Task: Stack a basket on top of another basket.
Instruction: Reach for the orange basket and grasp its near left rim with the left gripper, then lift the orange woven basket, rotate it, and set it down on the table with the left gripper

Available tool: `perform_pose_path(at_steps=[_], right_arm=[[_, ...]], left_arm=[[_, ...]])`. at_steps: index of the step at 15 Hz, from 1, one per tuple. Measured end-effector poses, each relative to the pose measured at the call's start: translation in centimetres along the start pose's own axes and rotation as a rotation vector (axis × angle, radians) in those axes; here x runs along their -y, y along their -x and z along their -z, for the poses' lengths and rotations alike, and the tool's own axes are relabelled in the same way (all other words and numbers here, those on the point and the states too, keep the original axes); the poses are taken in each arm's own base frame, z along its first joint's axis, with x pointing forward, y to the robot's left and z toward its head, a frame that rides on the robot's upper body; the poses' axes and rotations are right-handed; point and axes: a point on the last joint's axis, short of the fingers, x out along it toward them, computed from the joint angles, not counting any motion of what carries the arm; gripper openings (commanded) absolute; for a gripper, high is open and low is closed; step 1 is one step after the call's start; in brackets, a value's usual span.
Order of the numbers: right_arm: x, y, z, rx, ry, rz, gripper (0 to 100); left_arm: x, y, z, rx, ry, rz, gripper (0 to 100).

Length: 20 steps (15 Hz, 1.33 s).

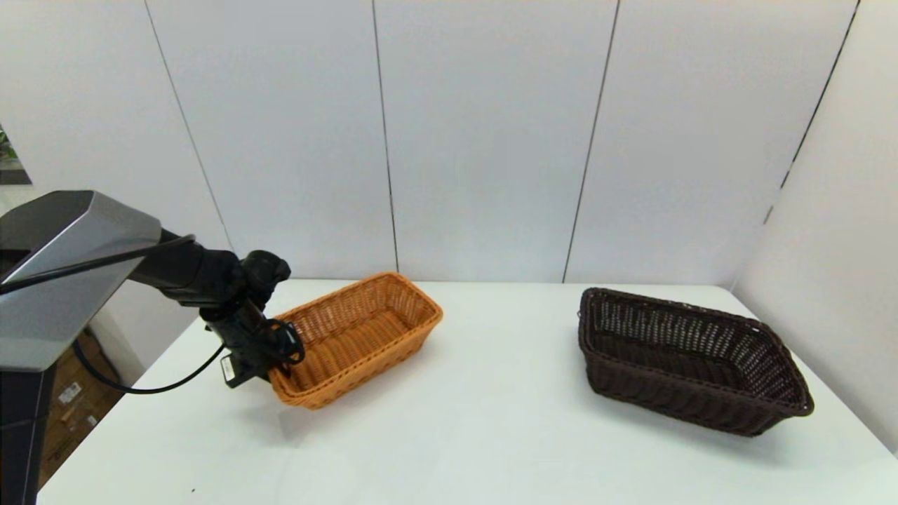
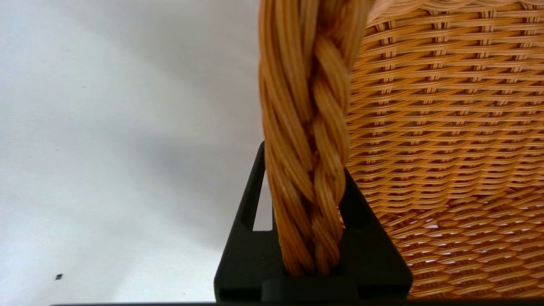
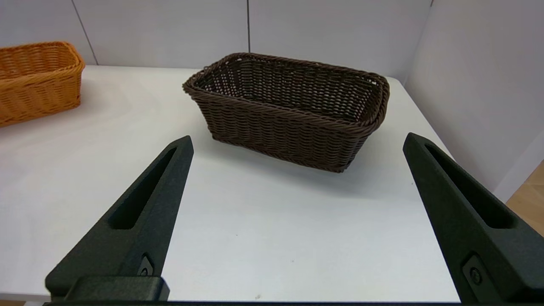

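The left tool (image 1: 275, 365) is clamped on the braided rim of the orange-tan basket (image 1: 358, 337) at its near short end; in the left wrist view the two black fingers (image 2: 250, 199) pinch that rim (image 2: 308, 140) from either side. This basket sits toward the tabletop's (image 1: 456, 421) far left, its gripped end tilted slightly. The dark brown basket (image 1: 691, 358) rests flat near the far right corner, well apart from the other. The right tool (image 3: 297, 221) hovers in front of the dark brown basket, its fingers spread wide and holding nothing.
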Motion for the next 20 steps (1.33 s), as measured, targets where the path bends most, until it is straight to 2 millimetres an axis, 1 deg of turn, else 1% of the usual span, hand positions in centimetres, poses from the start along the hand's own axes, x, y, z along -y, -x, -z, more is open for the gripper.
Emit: perform_pose_path(at_steps=[6, 8, 11, 15, 18, 20], right_arm=[[0.0, 0.0, 0.0, 0.000, 0.000, -0.001, 100], [0.0, 0.0, 0.0, 0.000, 0.000, -0.001, 100], [0.0, 0.0, 0.0, 0.000, 0.000, 0.000, 100], [0.0, 0.0, 0.0, 0.000, 0.000, 0.000, 100], [0.0, 0.0, 0.0, 0.000, 0.000, 0.000, 100], [0.0, 0.0, 0.0, 0.000, 0.000, 0.000, 100]], left_arm=[[0.3, 0.3, -0.3, 0.012, -0.002, 0.007, 0], [0.6, 0.9, -0.6, 0.031, -0.008, 0.025, 0], [1.5, 2.5, -1.2, 0.080, -0.034, 0.069, 0], [3.0, 4.3, -1.0, 0.108, -0.167, 0.143, 0], [3.4, 5.3, -0.6, 0.060, -0.254, 0.252, 0], [3.4, 5.5, -0.2, 0.044, -0.330, 0.281, 0]])
